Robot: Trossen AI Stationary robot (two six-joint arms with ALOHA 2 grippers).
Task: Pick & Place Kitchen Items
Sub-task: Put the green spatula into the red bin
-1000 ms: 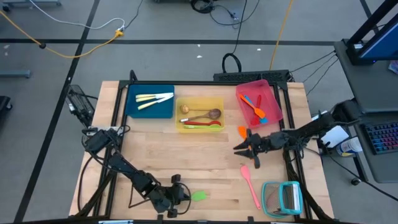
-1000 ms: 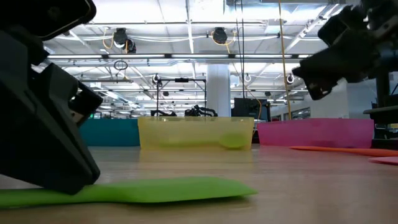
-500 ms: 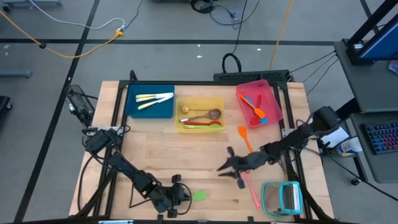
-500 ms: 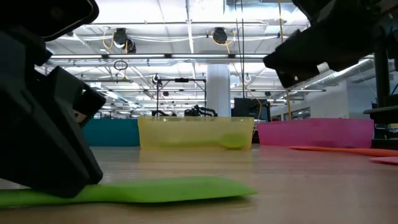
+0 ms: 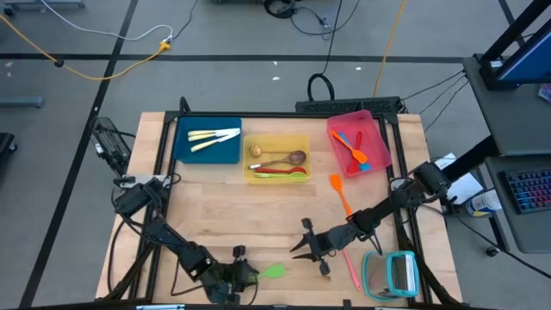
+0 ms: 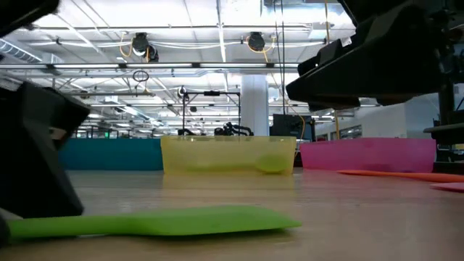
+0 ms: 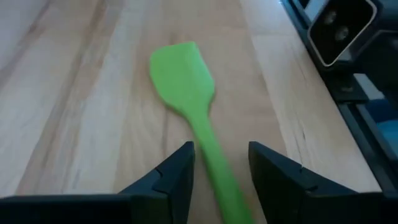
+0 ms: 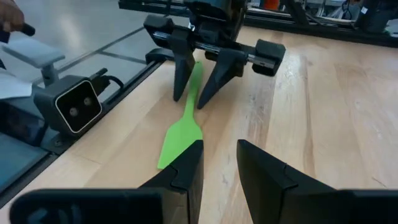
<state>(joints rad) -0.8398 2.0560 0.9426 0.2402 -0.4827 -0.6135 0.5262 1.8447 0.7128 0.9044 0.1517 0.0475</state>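
The right gripper has swung from the right side, near the pink tray, down toward the near middle of the table; it now hangs with parted, empty fingers just right of the green spatula. The left gripper has barely moved; its fingers stand open astride the spatula's handle, which lies flat on the wood and is not yet lifted. Both arms thus converge on one utensil, so the step in hand is probably its pick-up or a handover.

Elsewhere, an orange spatula and a pink spatula lie loose at the right. The blue tray, yellow tray and pink tray along the far edge already hold utensils. A teal-framed rack sits at the near right corner. Beyond the table lie grey floor and cables; the low view shows a ceiling-lit hall.
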